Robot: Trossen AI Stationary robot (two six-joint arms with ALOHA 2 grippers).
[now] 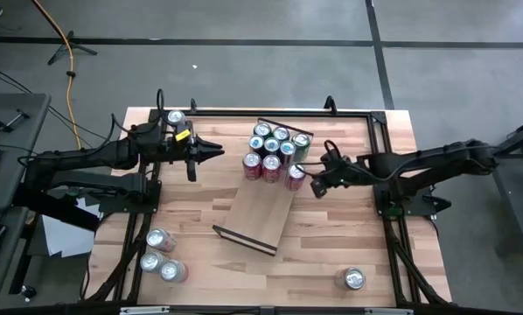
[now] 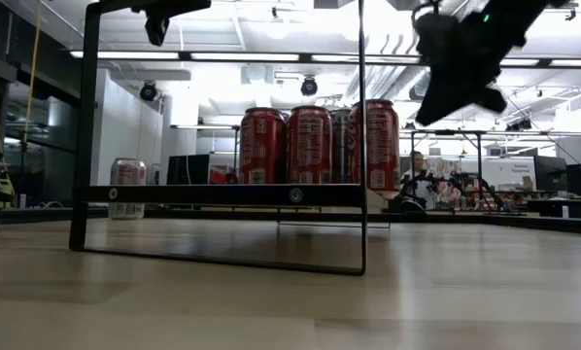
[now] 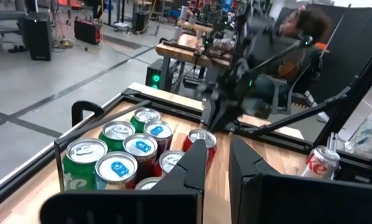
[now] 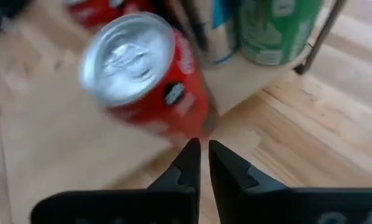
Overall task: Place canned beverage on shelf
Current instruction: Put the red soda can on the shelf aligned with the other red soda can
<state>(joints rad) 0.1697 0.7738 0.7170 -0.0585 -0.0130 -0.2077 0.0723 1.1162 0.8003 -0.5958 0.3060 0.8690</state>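
The shelf (image 1: 260,219) is a light-wood board lying aslant mid-table; in the low view its board (image 2: 222,194) sits raised on dark rails. Several red, green and silver cans (image 1: 275,149) stand upright on its far end. The nearest is a red can (image 1: 295,175), also seen in the right wrist view (image 4: 142,74). My right gripper (image 1: 317,184) hangs shut and tilted down just right of that can, holding nothing (image 4: 201,149). My left gripper (image 1: 218,150) is shut and level, left of the cans, raised above the table (image 3: 217,149).
Three loose cans (image 1: 161,255) stand at the table's near left, one can (image 1: 354,279) stands near the front right, and one (image 1: 176,117) at the far left corner. Dark frame rails (image 1: 380,122) edge the table. A person (image 3: 304,28) sits beyond the right side.
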